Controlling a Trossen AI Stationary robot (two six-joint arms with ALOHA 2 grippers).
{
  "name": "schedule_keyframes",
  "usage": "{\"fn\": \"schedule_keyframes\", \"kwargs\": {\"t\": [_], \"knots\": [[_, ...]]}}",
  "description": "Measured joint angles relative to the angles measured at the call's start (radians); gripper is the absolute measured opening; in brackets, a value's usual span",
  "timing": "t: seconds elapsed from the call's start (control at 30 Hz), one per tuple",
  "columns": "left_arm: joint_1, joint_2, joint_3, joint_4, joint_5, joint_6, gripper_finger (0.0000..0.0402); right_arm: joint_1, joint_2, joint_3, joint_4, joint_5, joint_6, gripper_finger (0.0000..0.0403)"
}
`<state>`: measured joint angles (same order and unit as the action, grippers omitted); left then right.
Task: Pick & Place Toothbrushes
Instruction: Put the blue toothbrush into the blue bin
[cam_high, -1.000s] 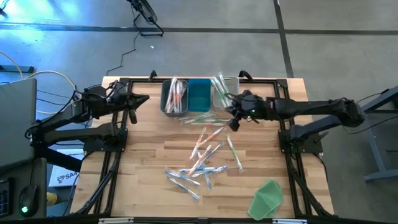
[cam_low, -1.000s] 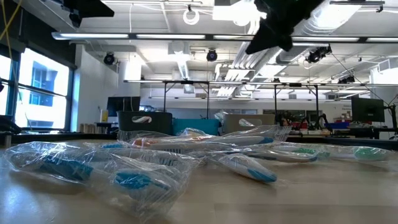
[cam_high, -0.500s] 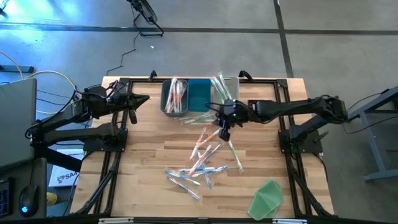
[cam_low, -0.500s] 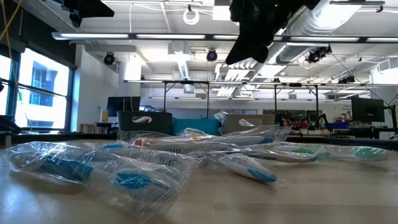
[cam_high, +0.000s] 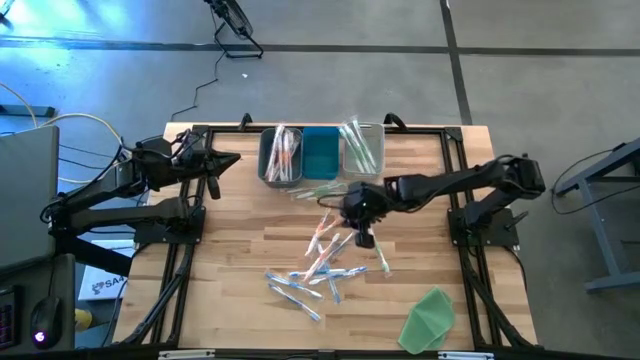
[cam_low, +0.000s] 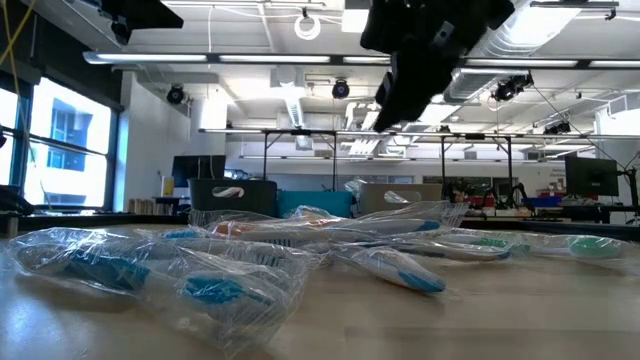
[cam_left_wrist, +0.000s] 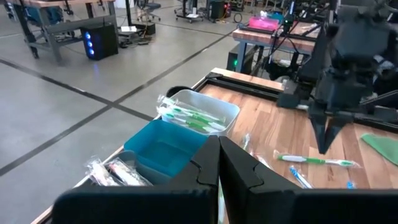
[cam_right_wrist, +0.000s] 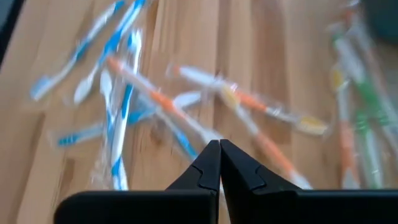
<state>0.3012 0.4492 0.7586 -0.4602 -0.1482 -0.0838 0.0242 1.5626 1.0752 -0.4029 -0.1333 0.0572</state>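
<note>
The right gripper (cam_high: 364, 238), fingers pressed together and empty, hangs over the scattered toothbrushes (cam_high: 325, 258) mid-table.

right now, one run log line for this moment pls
right gripper shut, empty, above loose toothbrushes | left gripper shut, parked at table's left edge | bins partly filled

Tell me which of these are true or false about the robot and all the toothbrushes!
1. The right gripper hovers over the loose toothbrushes. True.
2. The blue bin is stuffed with toothbrushes. False: it looks empty.
3. The left gripper holds a toothbrush. False: it is shut on nothing, near the table's left edge.
4. A green cloth lies at the table's near right corner. True.
</note>
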Motion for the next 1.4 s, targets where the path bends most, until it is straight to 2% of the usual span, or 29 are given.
{"fn": "schedule_keyframes", "kwargs": {"t": [0.13,0.37,0.47,0.73,1.4], "knots": [[0.000,0.000,0.000,0.000,0.000,-0.003,0.0000,0.020,0.035,-0.001,-0.044,0.002,-0.007,0.0034],[0.000,0.000,0.000,0.000,0.000,-0.003,0.0000,0.029,0.094,-0.001,-0.063,0.022,-0.017,0.0128],[0.000,0.000,0.000,-0.007,0.000,-0.003,0.0000,0.029,0.131,-0.001,-0.054,0.051,-0.054,0.0146],[0.000,0.000,0.000,-0.015,0.000,-0.003,0.0000,0.030,0.205,-0.001,-0.057,0.053,-0.070,0.0146],[0.000,0.000,0.000,-0.015,-0.001,-0.003,0.0000,0.030,0.252,-0.001,-0.023,0.059,-0.089,0.0146]]}}
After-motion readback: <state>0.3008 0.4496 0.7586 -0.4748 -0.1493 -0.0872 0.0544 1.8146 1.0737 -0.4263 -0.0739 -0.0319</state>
